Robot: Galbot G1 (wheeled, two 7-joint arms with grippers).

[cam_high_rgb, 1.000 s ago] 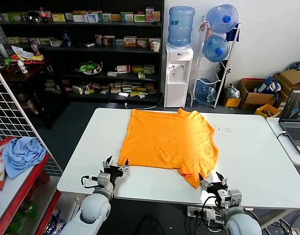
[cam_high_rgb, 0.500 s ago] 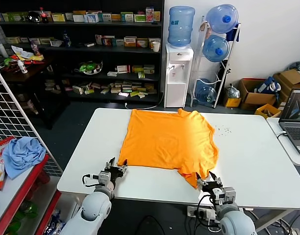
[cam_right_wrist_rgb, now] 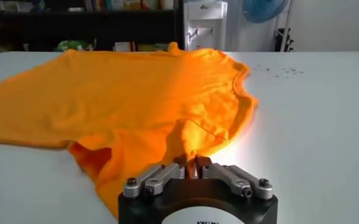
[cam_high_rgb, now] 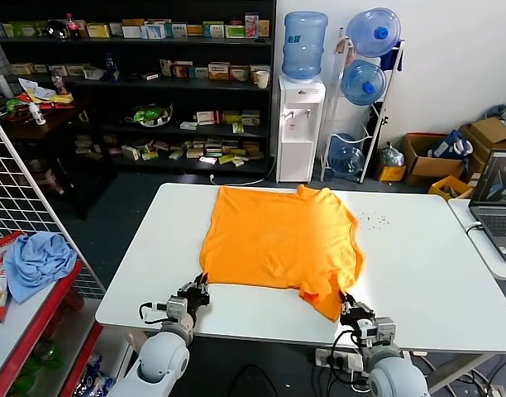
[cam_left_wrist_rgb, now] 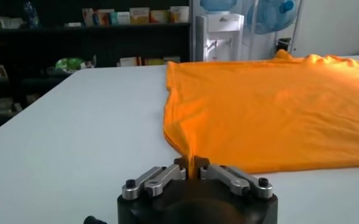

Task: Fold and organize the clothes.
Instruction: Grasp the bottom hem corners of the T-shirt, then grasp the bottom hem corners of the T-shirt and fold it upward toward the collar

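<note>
The clothes, one bright orange T-shirt (cam_high_rgb: pixel 278 240), lie spread on the white table (cam_high_rgb: pixel 418 273), with the neck toward the right. My left gripper (cam_high_rgb: pixel 201 287) is shut on the shirt's near left corner (cam_left_wrist_rgb: pixel 191 163), where a thin pinch of fabric stands between the jaws. My right gripper (cam_high_rgb: pixel 346 303) is shut on the near right corner (cam_right_wrist_rgb: pixel 193 159), beside a bunched, folded-under flap (cam_high_rgb: pixel 323 299). Both grippers sit low at the table's near edge.
A laptop (cam_high_rgb: pixel 497 203) stands on a second table at the right. A light blue cloth (cam_high_rgb: pixel 38 260) lies on a red rack at the left, in front of a wire grid. Shelves, a water dispenser (cam_high_rgb: pixel 301 124) and boxes stand beyond the table.
Both grippers have gone from wide open to shut on the shirt's near corners. They moved slightly down, and the near edge is drawn up at both corners.
</note>
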